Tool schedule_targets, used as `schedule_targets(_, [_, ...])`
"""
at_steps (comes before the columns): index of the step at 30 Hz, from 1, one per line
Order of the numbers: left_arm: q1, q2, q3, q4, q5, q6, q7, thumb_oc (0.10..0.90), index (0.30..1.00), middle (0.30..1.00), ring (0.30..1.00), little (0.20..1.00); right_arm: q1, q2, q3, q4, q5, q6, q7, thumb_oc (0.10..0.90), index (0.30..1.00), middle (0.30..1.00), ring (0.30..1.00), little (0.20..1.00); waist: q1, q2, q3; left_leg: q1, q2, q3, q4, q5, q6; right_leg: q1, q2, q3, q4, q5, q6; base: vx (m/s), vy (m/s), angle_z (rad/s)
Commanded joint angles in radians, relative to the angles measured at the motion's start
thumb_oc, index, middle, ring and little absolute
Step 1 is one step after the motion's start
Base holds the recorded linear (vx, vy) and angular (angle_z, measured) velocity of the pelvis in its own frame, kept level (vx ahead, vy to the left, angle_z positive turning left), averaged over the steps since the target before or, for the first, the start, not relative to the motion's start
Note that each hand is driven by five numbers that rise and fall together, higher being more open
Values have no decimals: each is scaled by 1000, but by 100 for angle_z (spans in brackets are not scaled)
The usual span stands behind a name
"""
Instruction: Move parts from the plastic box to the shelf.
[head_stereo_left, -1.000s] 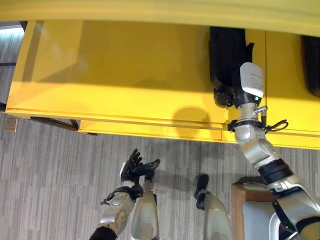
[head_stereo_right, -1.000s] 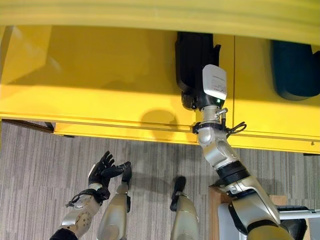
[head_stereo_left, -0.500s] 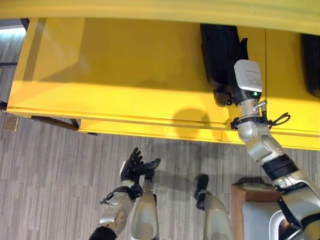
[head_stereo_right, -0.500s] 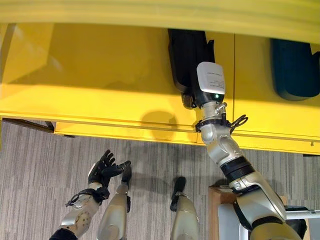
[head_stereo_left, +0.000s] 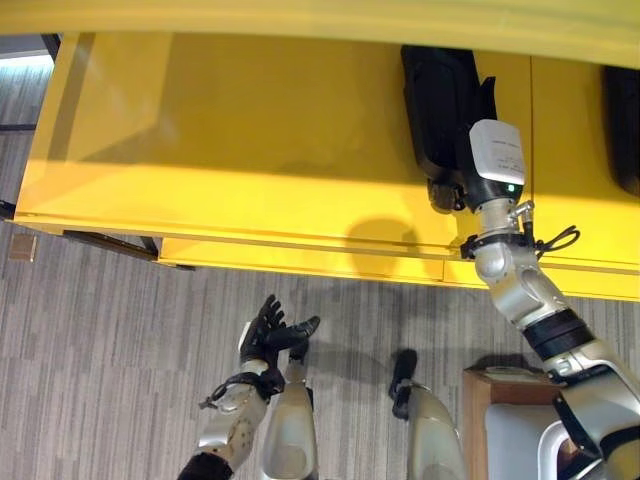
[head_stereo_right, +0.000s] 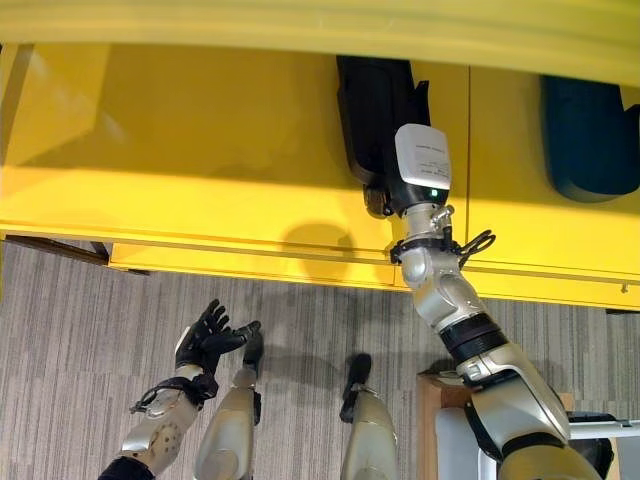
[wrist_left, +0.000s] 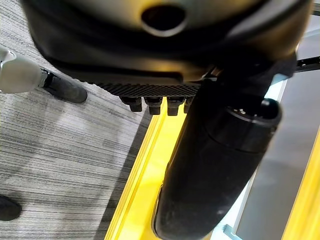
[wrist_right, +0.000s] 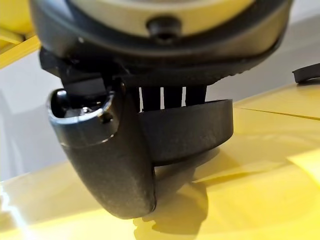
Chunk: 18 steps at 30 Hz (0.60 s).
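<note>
The right hand (head_stereo_right: 378, 200) is over the yellow shelf (head_stereo_right: 200, 160), thumb and fingers (wrist_right: 172, 95) clamped on a black part (head_stereo_right: 372, 110). The left hand (head_stereo_right: 205, 338) hangs low over the floor, fingers spread and empty.

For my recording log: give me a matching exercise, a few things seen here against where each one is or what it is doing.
Things:
1. left hand
2. right hand
3. black part
4. dark part

States:
A. lies alone on the shelf, further right
B. over the grey floor, fingers relaxed, holding nothing
C. over the shelf with a hand on it
D. curled round a black part

Pairs: 1-B, 2-D, 3-C, 4-A
</note>
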Motion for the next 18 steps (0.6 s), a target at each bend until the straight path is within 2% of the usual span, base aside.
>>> schedule_targets(1, [10,21,10,-70,2,-70,-2,900,1000,1000,1000,1000,-5,-14,7,-9,17,4,12,400,300,300,300,300,17,-31,-5,79,65,-3,-40,-16,2,32,-72,29,-82,159,45,0,0,0])
schedule_targets(4, [13,17,17,-69,4,-65,4,900,1000,1000,1000,1000,16,-5,-3,-68,11,0,17,400,300,300,300,300,16,-35,-7,83,66,-2,-46,-16,2,34,-71,31,-83,158,46,0,0,0])
schedule_targets(5, [15,16,19,-70,4,-65,4,900,1000,1000,1000,1000,21,-3,-4,-81,8,-1,19,418,325,325,325,325,15,-35,-7,85,66,-2,-47,-16,3,35,-71,32,-82,157,46,0,0,0])
schedule_targets(7, [15,17,21,-70,5,-64,6,900,1000,1000,1000,1000,27,0,-5,-95,6,-2,22,535,489,489,489,489,14,-36,-8,85,65,-2,-46,-17,3,35,-71,32,-81,157,46,0,0,0])
schedule_targets(8, [15,17,23,-70,5,-63,8,900,1000,1000,1000,1000,30,3,-5,-107,6,-3,26,900,1000,1000,1000,1000,13,-38,-8,86,66,-2,-47,-17,3,34,-70,32,-81,156,46,0,0,0])
schedule_targets(14, [21,16,38,-77,15,-54,11,900,1000,1000,1000,1000,60,-8,-27,-211,14,-7,57,900,1000,1000,1000,1000,4,-48,-15,94,66,2,-50,-19,3,38,-69,33,-82,154,45,0,0,0])
schedule_targets(18, [29,15,53,-79,20,-43,18,900,1000,1000,1000,1000,118,-12,-78,-326,64,-36,57,900,1000,1000,1000,1000,-10,-60,-22,107,69,10,-56,-21,3,41,-67,36,-81,152,46,13,-1,-2])
